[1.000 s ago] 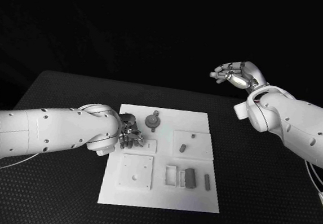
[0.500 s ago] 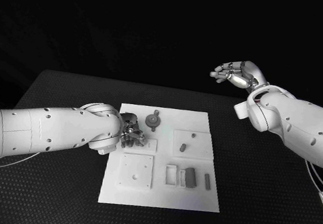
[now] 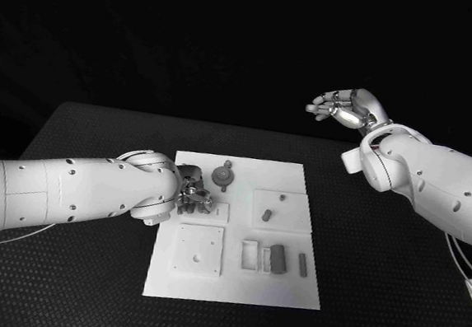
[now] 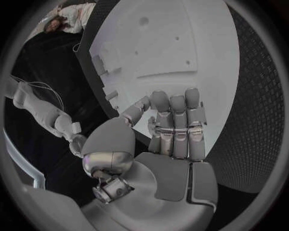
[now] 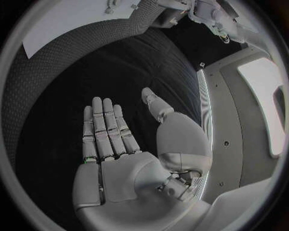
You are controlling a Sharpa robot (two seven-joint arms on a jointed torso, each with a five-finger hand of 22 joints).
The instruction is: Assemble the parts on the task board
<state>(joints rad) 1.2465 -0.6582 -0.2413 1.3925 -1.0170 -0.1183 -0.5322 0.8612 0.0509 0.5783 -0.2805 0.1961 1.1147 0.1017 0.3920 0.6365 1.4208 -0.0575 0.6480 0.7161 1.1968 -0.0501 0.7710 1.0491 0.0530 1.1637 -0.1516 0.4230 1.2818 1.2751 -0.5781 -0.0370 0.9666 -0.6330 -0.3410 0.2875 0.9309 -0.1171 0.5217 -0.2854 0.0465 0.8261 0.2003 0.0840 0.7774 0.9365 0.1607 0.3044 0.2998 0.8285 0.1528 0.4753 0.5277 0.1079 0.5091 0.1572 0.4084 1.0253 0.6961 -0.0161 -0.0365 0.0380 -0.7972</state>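
Black textured table [image 3: 75, 273], dark room behind; your landmark is the flat white rectangular task board [image 3: 230, 287], lying mid-table

Item: left silver many-fingered hand [image 3: 193, 190], at the board's left edge, toward its far half. From the left wrist camera you see its fingers [image 4: 175, 120] laid together and curled over the white plate, thumb alongside; whether a part is pinched under them you cannot tell. Judged: it sits low here to work on a piece at that edge.

Item: right silver many-fingered hand [image 3: 342, 109], well beyond the board's far right corner, raised above the table. In the right wrist view its palm lies flat, fingers straight, holding nothing. Judged: parked clear so the left arm has room.

Item: small grey parts, all on the board.
- round piece with a stem [image 3: 223, 176], near the far edge, just beside the left hand
- short peg [image 3: 267, 215] on a raised white square, right of centre
- dark block [image 3: 277, 260] and slim bar [image 3: 303, 263], near the board's right side, toward you
- white square plate with holes [image 3: 198, 249], left of those

Judged: assembly mostly outstanding
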